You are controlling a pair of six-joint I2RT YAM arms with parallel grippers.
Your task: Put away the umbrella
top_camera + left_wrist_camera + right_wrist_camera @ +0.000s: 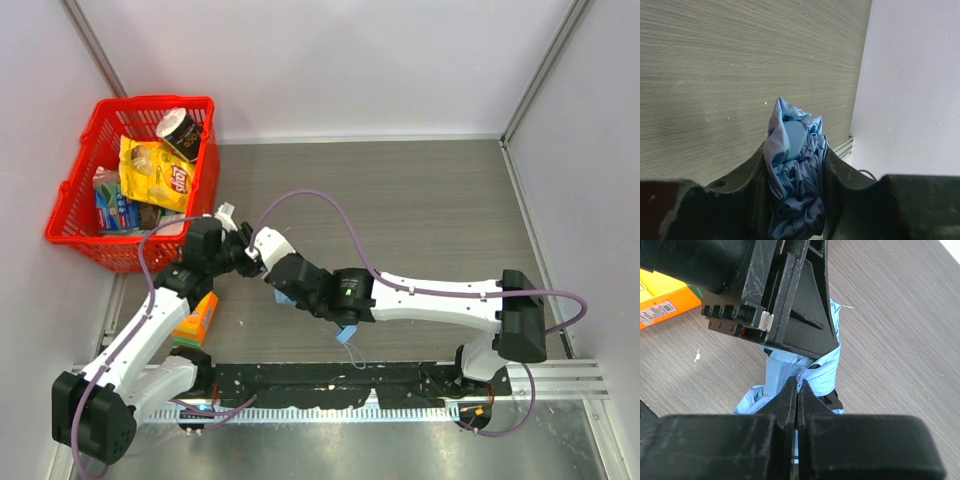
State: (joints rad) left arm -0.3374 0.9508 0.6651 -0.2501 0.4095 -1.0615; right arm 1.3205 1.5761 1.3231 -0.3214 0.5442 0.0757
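The umbrella, bunched light-blue cloth, is clamped between the fingers of my left gripper, which is shut on it. In the right wrist view its cloth hangs below the left gripper's black body. My right gripper is shut, pinching the edge of the umbrella's blue strap. From above, both grippers meet left of centre: left gripper, right gripper. Only bits of the umbrella peek out under the right arm.
A red basket holding snack bags and a cup stands at the back left. An orange box lies on the table beside the left arm, also seen as an orange box in the right wrist view. White walls enclose the table.
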